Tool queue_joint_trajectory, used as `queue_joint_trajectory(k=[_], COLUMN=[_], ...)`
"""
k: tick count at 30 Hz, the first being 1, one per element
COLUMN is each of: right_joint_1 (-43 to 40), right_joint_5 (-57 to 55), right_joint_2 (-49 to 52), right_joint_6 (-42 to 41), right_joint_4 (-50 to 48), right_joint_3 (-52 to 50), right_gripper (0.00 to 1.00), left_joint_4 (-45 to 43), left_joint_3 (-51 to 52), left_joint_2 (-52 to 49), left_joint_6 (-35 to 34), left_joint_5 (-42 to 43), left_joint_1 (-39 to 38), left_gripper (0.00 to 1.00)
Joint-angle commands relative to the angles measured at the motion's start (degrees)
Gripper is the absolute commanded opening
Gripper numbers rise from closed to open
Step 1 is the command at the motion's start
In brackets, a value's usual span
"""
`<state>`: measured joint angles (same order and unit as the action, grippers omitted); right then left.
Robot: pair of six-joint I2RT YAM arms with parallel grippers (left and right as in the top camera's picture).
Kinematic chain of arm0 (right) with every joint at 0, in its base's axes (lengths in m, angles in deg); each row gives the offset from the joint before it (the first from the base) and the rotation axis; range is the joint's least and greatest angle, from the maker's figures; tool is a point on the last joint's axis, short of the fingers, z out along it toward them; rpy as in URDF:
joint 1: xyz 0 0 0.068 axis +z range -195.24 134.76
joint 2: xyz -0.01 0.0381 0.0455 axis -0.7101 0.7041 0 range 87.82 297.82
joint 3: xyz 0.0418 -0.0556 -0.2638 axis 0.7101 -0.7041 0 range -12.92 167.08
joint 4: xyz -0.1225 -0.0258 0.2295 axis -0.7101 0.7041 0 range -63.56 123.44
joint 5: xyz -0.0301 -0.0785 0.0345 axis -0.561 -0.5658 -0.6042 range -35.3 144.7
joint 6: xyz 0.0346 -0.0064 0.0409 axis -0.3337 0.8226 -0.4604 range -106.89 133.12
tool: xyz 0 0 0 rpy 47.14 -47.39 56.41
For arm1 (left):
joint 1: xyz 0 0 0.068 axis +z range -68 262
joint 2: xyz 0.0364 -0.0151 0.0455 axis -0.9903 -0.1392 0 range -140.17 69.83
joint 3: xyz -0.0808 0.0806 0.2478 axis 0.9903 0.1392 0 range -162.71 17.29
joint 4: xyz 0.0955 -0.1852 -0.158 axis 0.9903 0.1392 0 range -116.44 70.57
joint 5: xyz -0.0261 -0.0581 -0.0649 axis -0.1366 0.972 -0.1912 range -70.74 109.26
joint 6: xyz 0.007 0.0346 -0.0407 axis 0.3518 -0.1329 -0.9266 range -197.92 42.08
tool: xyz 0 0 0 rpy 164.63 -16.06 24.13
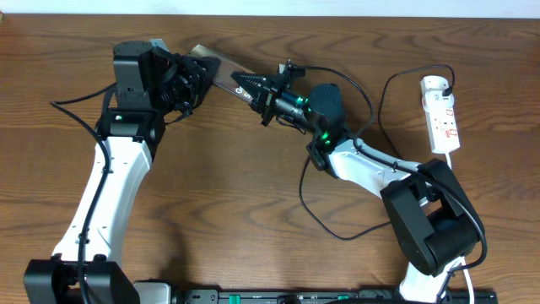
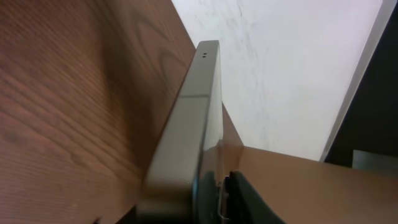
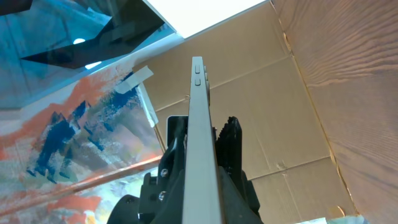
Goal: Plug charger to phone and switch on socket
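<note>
Between the two grippers, toward the back of the table (image 1: 245,194), the phone (image 1: 211,66) is held tilted, a thin flat slab with a glossy face that catches the light. Both wrist views see it edge-on. From the left its rim (image 2: 193,124) is smooth brushed metal with rounded corners. From the right the same narrow edge (image 3: 198,155) carries two small side buttons.

The right gripper (image 1: 246,84) is clenched on the phone's near end, with the black ribbed fingers (image 3: 231,134) pressed to either face. The left gripper (image 1: 192,80) sits at the opposite end. One dark finger (image 2: 249,199) lies against the phone's face, but whether that gripper is actually gripping cannot be told.

The charger (image 1: 382,108), a thin black cable, loops loosely across the wood around the right arm, and its plug (image 1: 450,83) sits in the top of the socket (image 1: 440,114). That white oblong strip with red markings lies flat, well apart at the right edge. Bare wood-grain table stretches across the middle, between the two arms.
</note>
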<state>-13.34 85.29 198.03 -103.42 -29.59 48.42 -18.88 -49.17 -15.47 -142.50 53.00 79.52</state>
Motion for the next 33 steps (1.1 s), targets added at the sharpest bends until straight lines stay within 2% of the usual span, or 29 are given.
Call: queue_joint_trajectory(k=[1,6,7,10,33], right_joint_1=[0.4,0.5,0.5,0.5,0.5], right_joint_5=[-0.7,-0.6,-0.6,-0.6,0.0], right_joint_2=[-0.4,-0.4,-0.4,-0.4,-0.4], right_joint_6=[0.9,0.9,0.9,0.9,2.0], right_joint_4=[-1.0,-1.0,-1.0,-1.0,-0.9], right_joint_3=[0.8,0.8,0.8,0.8,0.8], right_gripper=[0.01,0.01,0.01,0.01,0.01], left_joint_4=[0.0,-0.2,-0.2,-0.2,-2.7], left_joint_3=[-1.3,-1.3,-1.3,-1.3,-1.3], left_joint_2=[-0.4,-0.4,-0.4,-0.4,-0.4], left_joint_6=[-0.2,-0.2,-0.2,-0.2,-0.2], left_joint_5=[-0.9,-1.4,-1.4,-1.4,-2.3], left_joint_1=[-0.2,-0.2,-0.2,-0.2,-0.2], left_gripper=[0.19,0.19,0.14,0.08,0.07])
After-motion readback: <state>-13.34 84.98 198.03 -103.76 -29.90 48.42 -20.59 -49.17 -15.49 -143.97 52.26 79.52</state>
